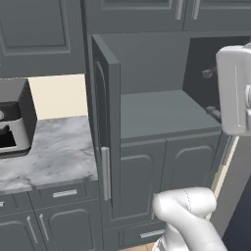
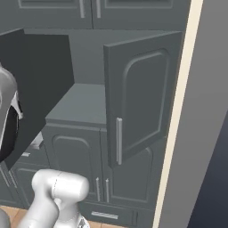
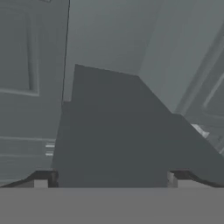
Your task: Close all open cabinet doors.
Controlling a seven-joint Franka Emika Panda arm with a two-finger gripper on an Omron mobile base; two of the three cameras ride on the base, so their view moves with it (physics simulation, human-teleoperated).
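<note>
A tall slate-grey cabinet has both of its middle cabinet doors swung open over an empty shelf [image 1: 157, 115]. The left door [image 1: 105, 127] stands edge-on toward me, its silver bar handle [image 1: 105, 172] low on it. The right door [image 2: 142, 98] hangs out at an angle, with its handle [image 2: 119, 140] on the free edge. Its dark inner face lies behind my white arm [image 1: 235, 90]. In the hand view my gripper [image 3: 110, 181] is open with nothing between the tips. It faces a dark flat panel [image 3: 122, 131]; I cannot tell which door that is.
The doors above [image 1: 142, 14] and below [image 1: 142, 181] the open compartment are shut. A marble counter [image 1: 54, 152] with a dark appliance [image 1: 14, 122] and drawers [image 1: 63, 193] lies to the left. A cream wall edge [image 2: 178, 133] stands close beside the right door.
</note>
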